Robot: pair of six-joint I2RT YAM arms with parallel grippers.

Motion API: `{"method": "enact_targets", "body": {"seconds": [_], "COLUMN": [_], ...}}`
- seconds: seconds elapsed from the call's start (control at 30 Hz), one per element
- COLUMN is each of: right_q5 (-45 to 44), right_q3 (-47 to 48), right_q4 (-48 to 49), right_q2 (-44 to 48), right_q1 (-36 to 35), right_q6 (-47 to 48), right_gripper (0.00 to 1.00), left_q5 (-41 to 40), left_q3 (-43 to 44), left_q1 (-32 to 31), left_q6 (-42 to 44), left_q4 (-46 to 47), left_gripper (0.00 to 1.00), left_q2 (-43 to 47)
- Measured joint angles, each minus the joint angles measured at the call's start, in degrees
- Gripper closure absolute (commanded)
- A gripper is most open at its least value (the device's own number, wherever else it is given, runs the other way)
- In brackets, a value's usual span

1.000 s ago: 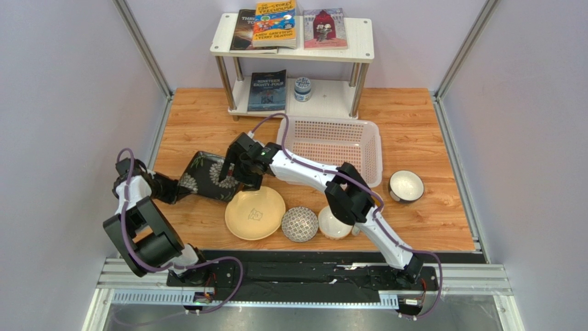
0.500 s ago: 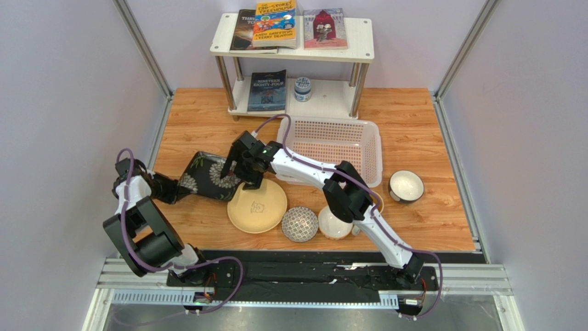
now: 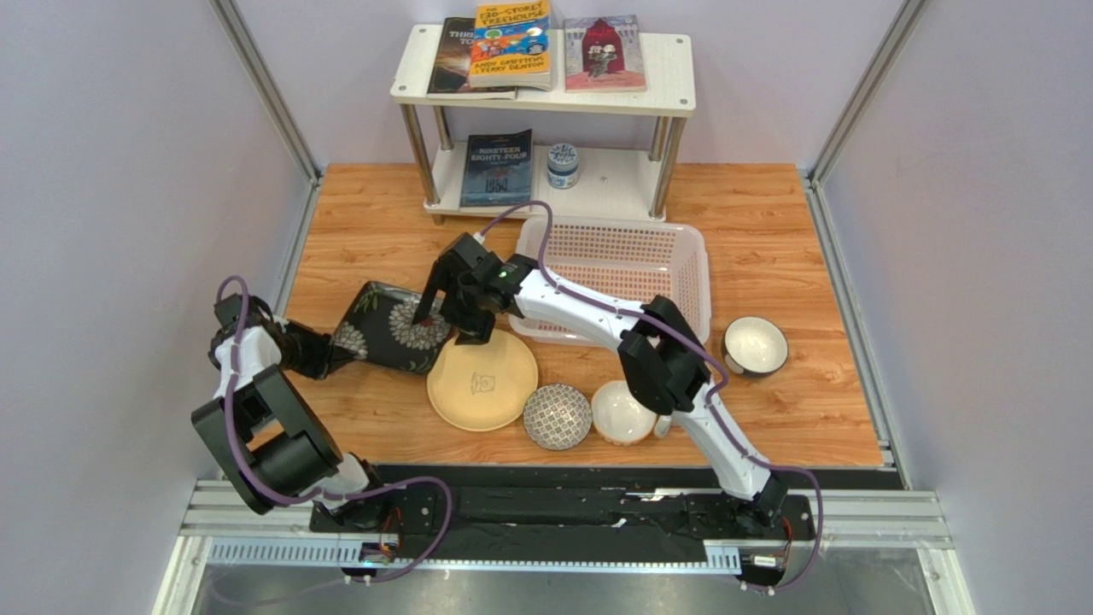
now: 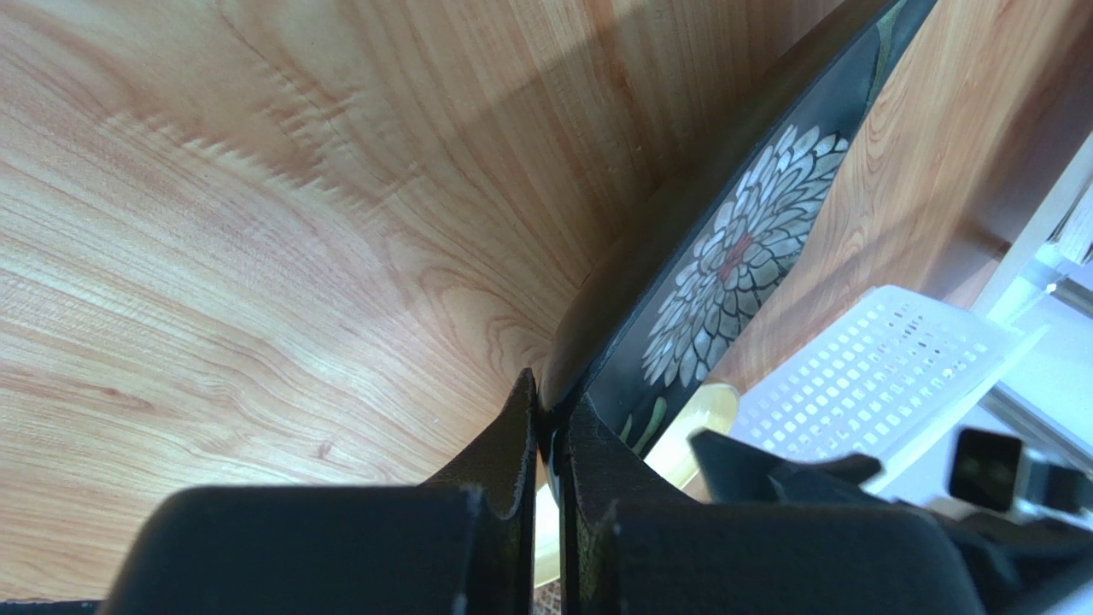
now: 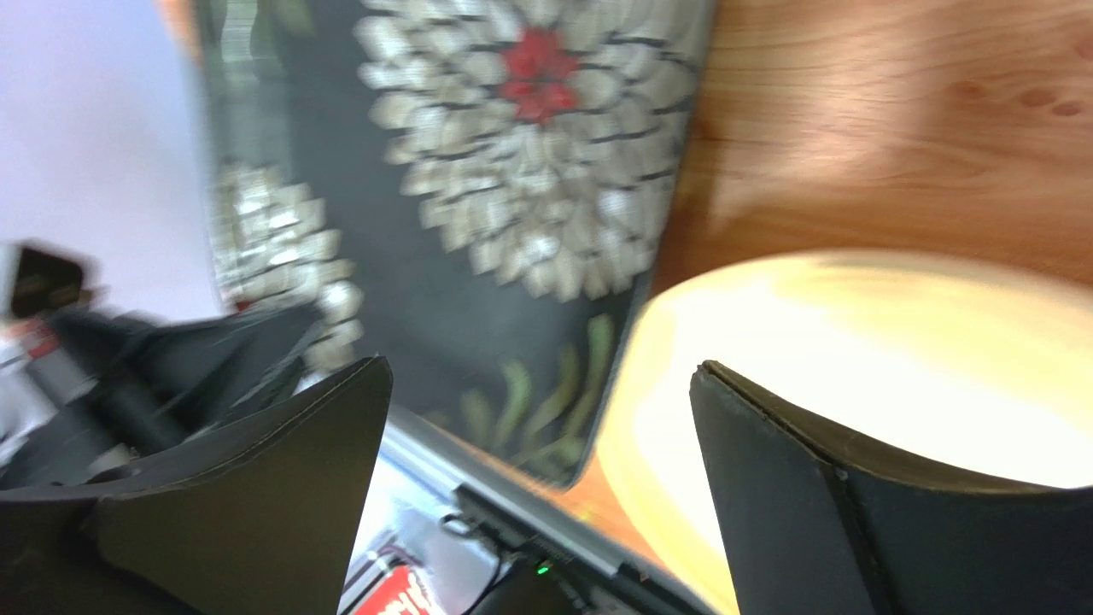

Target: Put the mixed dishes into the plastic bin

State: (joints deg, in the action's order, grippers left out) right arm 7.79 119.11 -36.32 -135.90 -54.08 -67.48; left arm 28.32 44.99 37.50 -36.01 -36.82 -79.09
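The black square floral plate [image 3: 385, 331] lies at the table's left, and my left gripper [image 3: 321, 349] is shut on its left rim. In the left wrist view the jaws [image 4: 549, 413] pinch the rim and the plate [image 4: 731, 256] tilts up off the wood. My right gripper [image 3: 457, 320] is open and empty over the plate's right edge and the far rim of the round yellow plate [image 3: 484, 381]. The right wrist view shows both plates [image 5: 513, 192] [image 5: 872, 359] between the spread fingers [image 5: 536, 372]. The white plastic bin [image 3: 616, 276] stands to the right of the right gripper. A mug's handle shows beside the white bowl.
A grey-patterned bowl [image 3: 557, 415] and a white bowl [image 3: 624, 411] sit at the front, partly under the right arm. A dark-outside bowl [image 3: 753, 345] sits to the right of the bin. A white shelf [image 3: 552, 180] with books and a small patterned jar [image 3: 562, 164] stands at the back.
The right gripper has shifted slightly right and back. The yellow plate has slid a little right and away from the front edge. The left gripper still holds the black plate.
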Motion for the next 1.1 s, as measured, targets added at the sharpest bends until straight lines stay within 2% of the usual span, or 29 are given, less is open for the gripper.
{"method": "enact_targets", "body": {"seconds": [0.13,0.33,0.73,1.1], "right_q5": [-0.17,0.0,-0.66,0.26], "right_q3": [1.2,8.61,8.81,7.26], "right_q4": [0.11,-0.7,-0.92,0.52], "right_q2": [2.16,-0.9,-7.91,-8.33], "right_q1": [0.7,3.43,5.55,4.44], "right_q6": [0.07,0.07,-0.22,-2.21], "right_gripper": [0.07,0.08,0.08,0.11], "left_q5": [0.02,0.13,0.61,1.73], "left_q3": [0.0,-0.28,-0.72,-2.58], "left_q1": [0.0,0.11,0.15,0.2], "left_q6": [-0.02,-0.07,-0.07,-2.64], "left_q4": [0.04,0.28,0.98,3.43], "left_gripper": [1.0,1.0,1.0,1.0], "left_q2": [0.0,0.0,0.0,0.0]}}
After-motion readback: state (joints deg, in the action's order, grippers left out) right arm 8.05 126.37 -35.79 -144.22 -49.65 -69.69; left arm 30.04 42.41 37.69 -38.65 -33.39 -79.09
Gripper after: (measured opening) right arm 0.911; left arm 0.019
